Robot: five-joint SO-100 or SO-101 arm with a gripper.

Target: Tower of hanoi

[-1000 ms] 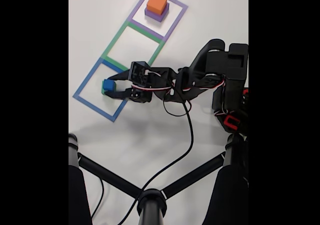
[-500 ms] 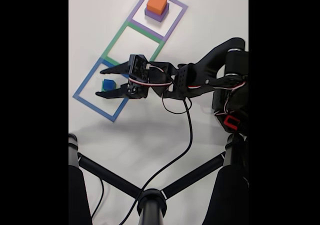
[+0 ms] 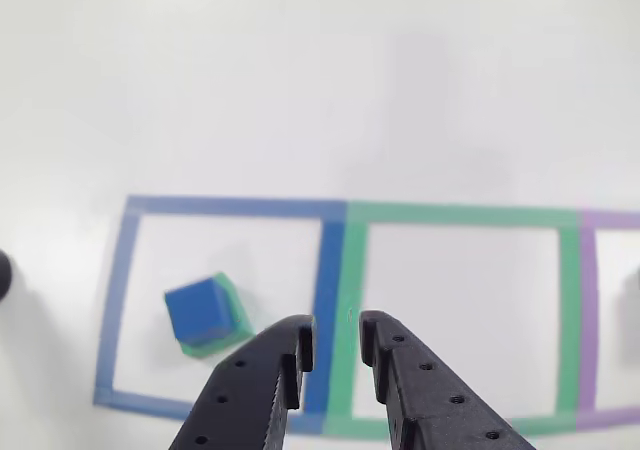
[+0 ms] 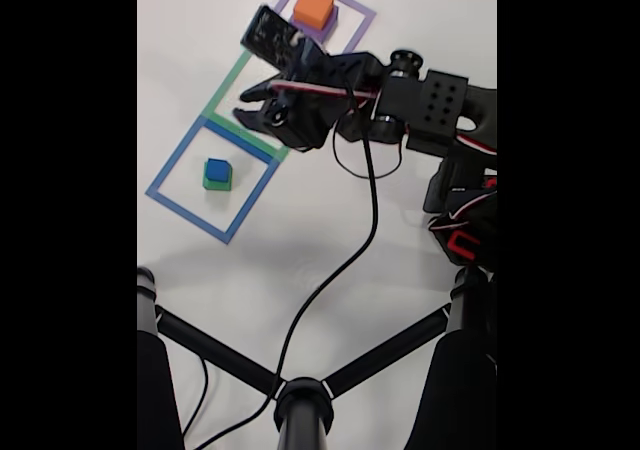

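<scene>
Scanning for print, you find no readable writing. Your tool (image 3: 335, 348) hovers nearly clenched, empty. Blue cube (image 4: 217, 170) sits on green block (image 3: 232, 318) inside blue outline (image 4: 170, 164); salmon-orange block (image 4: 314, 5) hides most of purple.

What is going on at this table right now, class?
A small robot arm is working a block version of the Tower of Hanoi. The blue cube sits on the green block inside the blue tape square. The orange block rests on the purple block in the purple square. The pincer is nearly closed, holds nothing, and hangs over the green square between them.
</scene>
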